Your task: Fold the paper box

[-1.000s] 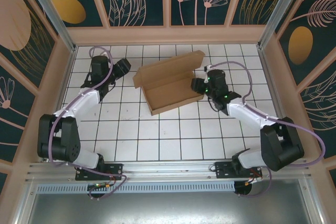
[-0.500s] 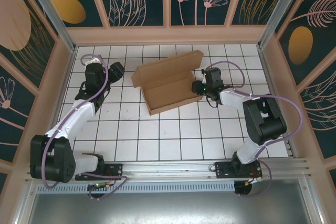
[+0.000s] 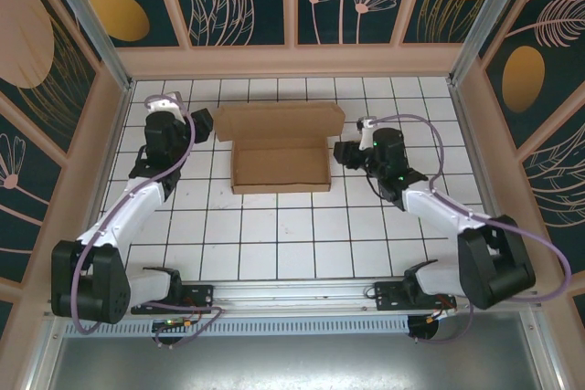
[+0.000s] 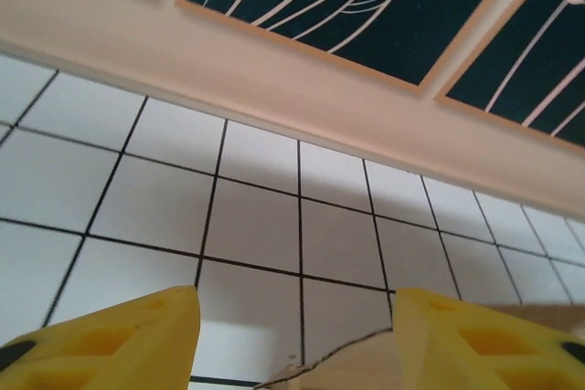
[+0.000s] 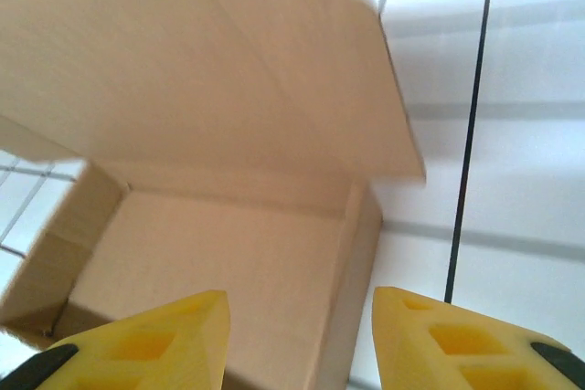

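The paper box (image 3: 279, 169) lies in the middle of the tiled floor as an open brown tray, square to the grid, with its lid (image 3: 279, 121) raised along the back. My left gripper (image 3: 203, 125) is at the lid's left end; in the left wrist view it (image 4: 294, 291) is open, with a cardboard corner (image 4: 356, 364) low between the fingers, beside the right one. My right gripper (image 3: 340, 152) is at the tray's right end. In the right wrist view it (image 5: 300, 295) stands open, just outside the tray's right wall (image 5: 358, 262) and above it.
The white tiled floor (image 3: 274, 235) is fenced by a low wooden rim (image 3: 292, 63) at the back and by side walls. The box's rear edge is about one tile from the back rim. A metal rail (image 3: 292, 294) with both arm bases runs along the near edge.
The box has turned from a skewed pose to lie square with the tiles and shifted left. The left gripper rose a little by the lid's left end; the right gripper stayed at the right wall.
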